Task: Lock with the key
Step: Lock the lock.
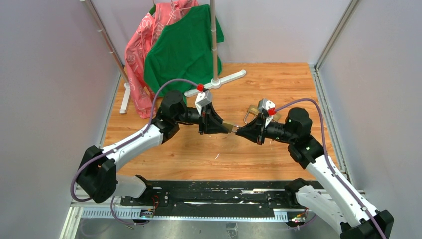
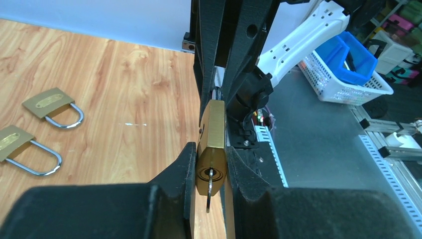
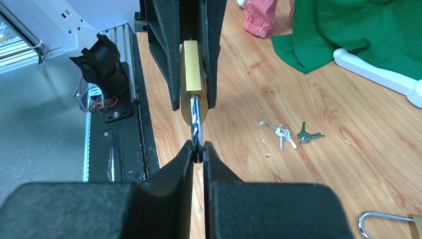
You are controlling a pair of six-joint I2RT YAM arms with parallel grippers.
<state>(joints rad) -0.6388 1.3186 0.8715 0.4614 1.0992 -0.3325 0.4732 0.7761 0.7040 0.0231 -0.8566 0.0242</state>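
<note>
A thin silver key juts from the brass padlock's keyhole. The left gripper clamps the padlock; the right gripper is pinched onto its shackle.

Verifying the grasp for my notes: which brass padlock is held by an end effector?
The padlock clamped in the left end effector, key in its keyhole; the other two lie flat on the wood.

white arms; black grippers; purple cables

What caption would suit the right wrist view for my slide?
The right claw pinches the silver loop of a brass padlock held by the left claw; loose keys lie on the wooden table.
</note>
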